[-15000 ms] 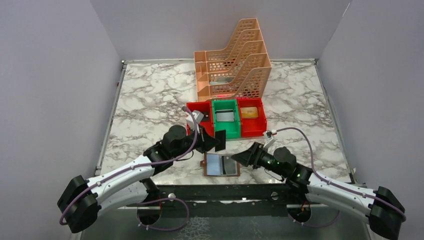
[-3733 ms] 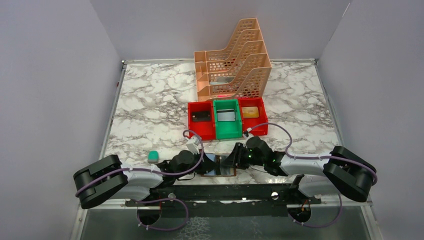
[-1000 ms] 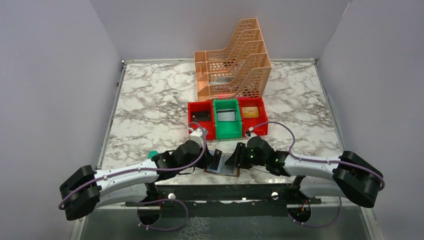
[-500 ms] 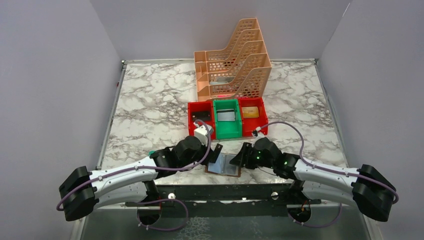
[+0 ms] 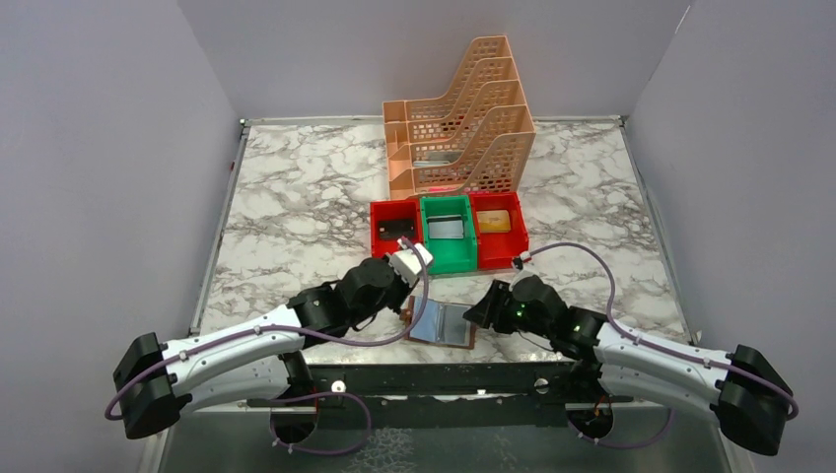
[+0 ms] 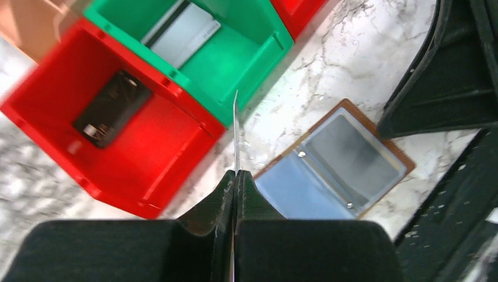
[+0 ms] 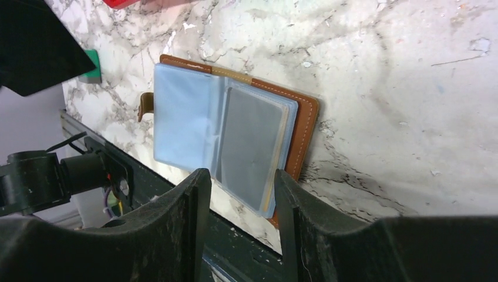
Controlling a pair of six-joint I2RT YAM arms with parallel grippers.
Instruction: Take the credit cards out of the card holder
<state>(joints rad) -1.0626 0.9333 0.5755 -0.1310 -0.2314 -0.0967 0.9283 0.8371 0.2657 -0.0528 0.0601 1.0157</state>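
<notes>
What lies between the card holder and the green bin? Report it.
Left wrist view: bare marble table between the card holder and the green bin; the credit card pinched in the left end effector is held above it.

walls (image 5: 99,148): plain pale lilac, closing three sides
table (image 5: 296,197): white marble pattern with grey veins
light: even, soft shadows

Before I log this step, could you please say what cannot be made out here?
- Left wrist view: the credit card in the left gripper shows only its edge.
- Right wrist view: cloudy sleeves hide how many cards remain in the card holder.
- Left wrist view: dark item in the red bin, blurred.
</notes>
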